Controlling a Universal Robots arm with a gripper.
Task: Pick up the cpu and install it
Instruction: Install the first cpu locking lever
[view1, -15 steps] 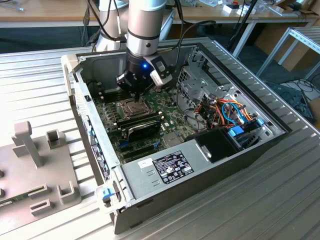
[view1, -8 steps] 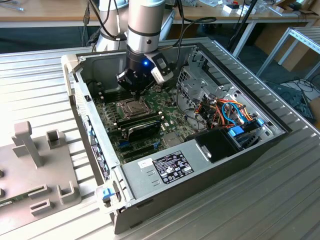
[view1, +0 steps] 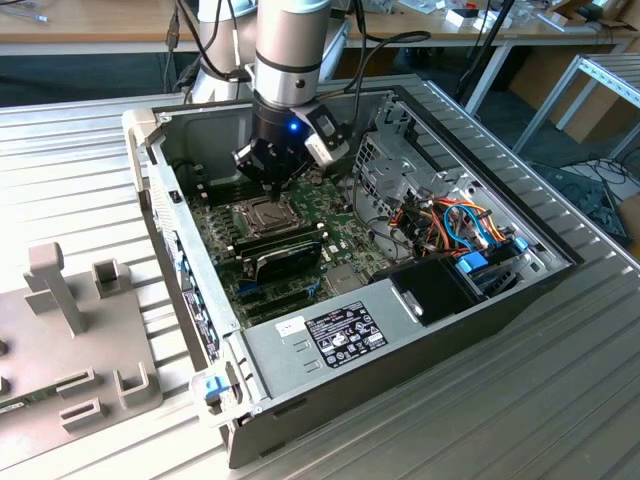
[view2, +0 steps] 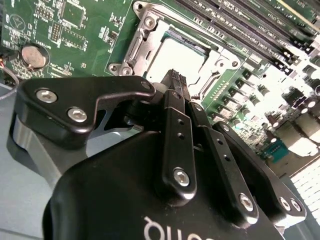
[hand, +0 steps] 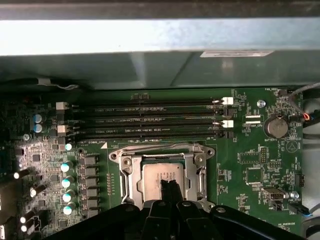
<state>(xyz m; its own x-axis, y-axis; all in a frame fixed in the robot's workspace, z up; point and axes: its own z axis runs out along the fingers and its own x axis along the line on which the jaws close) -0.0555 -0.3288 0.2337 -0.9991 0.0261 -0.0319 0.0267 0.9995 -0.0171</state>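
Observation:
The cpu (hand: 161, 176) is a dull silver-grey square lying flat inside the metal socket frame (hand: 126, 172) on the green motherboard (hand: 250, 150). In the second wrist view the cpu (view2: 175, 59) lies just beyond the black fingertips. My gripper (hand: 169, 189) hangs straight over the cpu, a little above it, with its slim fingers (view2: 172, 107) pressed together and nothing visible between them. From the exterior view, the gripper (view1: 272, 182) sits inside the open computer case, directly above the socket frame (view1: 262, 214).
Long black memory slots (hand: 150, 117) run beside the socket, close to the case wall (hand: 150, 70). A drive cage (view1: 400, 170), coloured cables (view1: 455, 225) and a black power unit (view1: 430, 285) fill the exterior view's right. A grey fixture (view1: 70, 330) stands outside the case.

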